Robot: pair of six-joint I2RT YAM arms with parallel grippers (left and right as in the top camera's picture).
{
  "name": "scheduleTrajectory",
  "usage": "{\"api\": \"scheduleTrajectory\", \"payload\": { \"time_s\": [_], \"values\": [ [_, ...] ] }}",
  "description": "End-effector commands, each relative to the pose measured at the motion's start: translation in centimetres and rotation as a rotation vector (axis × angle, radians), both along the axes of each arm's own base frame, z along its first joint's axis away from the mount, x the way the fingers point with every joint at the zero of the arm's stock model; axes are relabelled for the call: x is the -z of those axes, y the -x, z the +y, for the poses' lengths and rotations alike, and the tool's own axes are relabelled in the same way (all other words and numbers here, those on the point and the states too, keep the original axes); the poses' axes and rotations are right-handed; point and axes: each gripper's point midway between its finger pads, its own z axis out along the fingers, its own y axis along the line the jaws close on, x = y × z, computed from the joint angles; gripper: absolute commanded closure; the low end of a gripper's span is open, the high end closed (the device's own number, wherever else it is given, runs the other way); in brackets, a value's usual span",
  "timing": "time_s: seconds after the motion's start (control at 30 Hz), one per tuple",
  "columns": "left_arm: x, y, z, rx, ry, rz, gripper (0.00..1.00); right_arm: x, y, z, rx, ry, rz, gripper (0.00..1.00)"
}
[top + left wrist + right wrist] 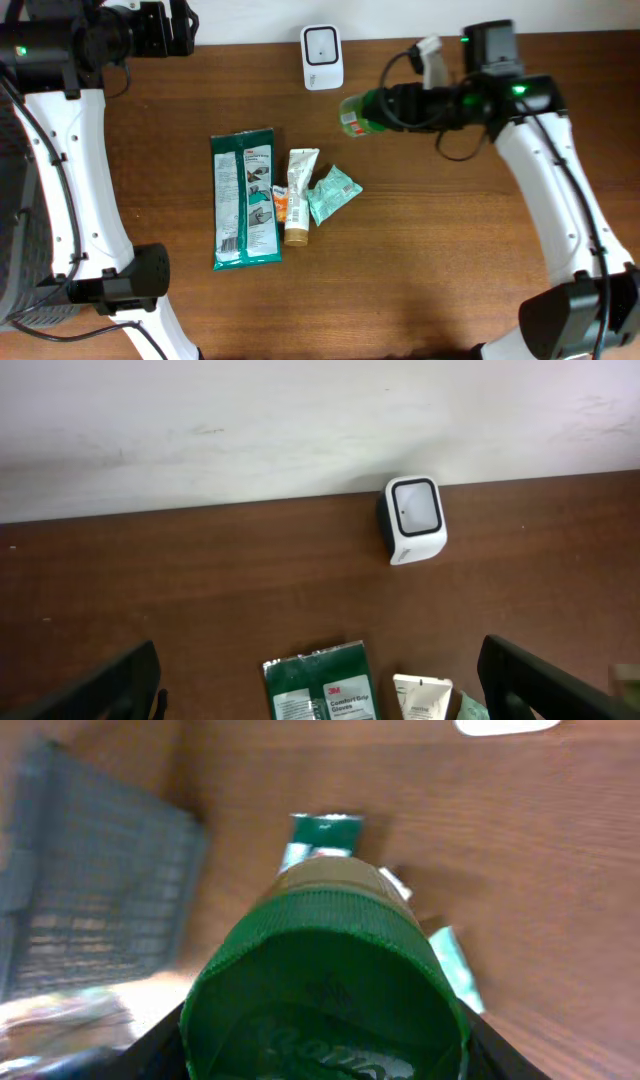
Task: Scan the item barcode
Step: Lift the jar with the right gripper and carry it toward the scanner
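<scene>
The jar (357,112) hangs above the table (450,260), just right of the scanner (322,57) and a little nearer the front edge. It is a rounded container with a yellowish-green body, a label showing a patch of red, and a dark green cap with fine ribs round its rim. Its long axis runs left to right in the overhead view, the base pointing left and the cap pointing right into the right gripper (392,104). The gripper's fingers are clamped on either side of the cap. In the right wrist view the cap fills the foreground.

The scanner is a small white box with rounded corners and a dark window, standing at the back of the table against the pale wall.

On the dark wood-grain tabletop in front lie four flat things side by side: a green foil pack (246,200), a small orange packet, a white and tan tube (298,197), and a crinkled teal sachet (332,192).

A grey mesh basket (90,880) sits at the left edge — what it holds is too blurred to tell.

The left gripper (320,685) hovers at the back left, fingers spread wide and empty.
</scene>
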Motion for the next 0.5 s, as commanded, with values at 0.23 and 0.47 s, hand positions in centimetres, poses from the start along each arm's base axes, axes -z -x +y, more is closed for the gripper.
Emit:
{"api": "scheduleTrajectory", "payload": {
  "time_s": [0.23, 0.47],
  "values": [
    [-1.8, 0.8, -0.2, 0.019, -0.007, -0.046, 0.01, 3.6, -5.1, -1.6, 0.228, 0.463, -0.177, 0.53],
    [-1.8, 0.8, -0.2, 0.018, -0.007, -0.046, 0.01, 2.3, -11.0, -1.6, 0.310, 0.647, -0.470, 0.53]
  ]
}}
